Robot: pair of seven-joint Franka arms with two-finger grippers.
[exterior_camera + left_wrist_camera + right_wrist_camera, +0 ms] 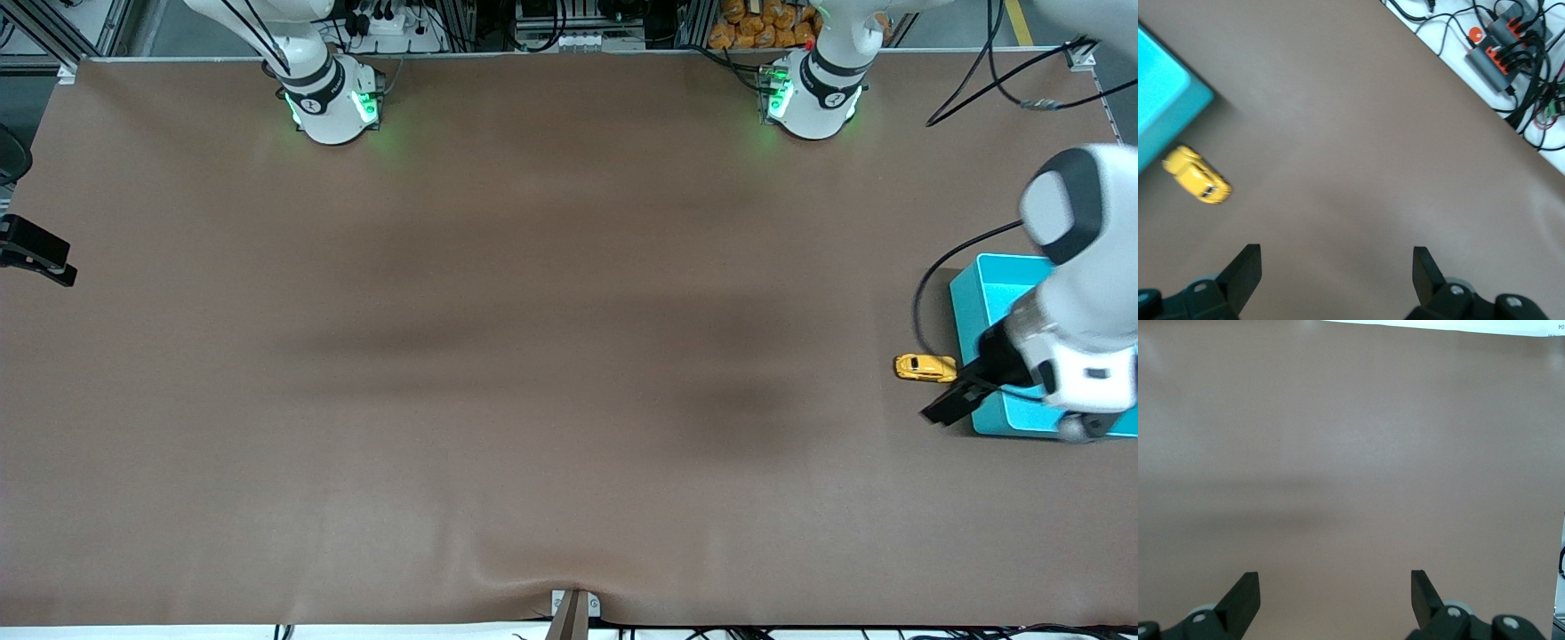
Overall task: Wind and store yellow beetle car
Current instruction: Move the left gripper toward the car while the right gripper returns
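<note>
Turquoise bin [978,302] at left arm's table [533,356] end.

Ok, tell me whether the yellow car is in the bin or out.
Out. The yellow beetle car sits on the table beside the turquoise bin, wheels down.

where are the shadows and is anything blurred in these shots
Front view: broad soft shadow bands cross the table, green glow at both arm bases, left arm slightly smeared over the turquoise bin. Left wrist view: yellow beetle car soft-edged, bin overexposed. Right wrist view: one faint dark band, otherwise even light.
</note>
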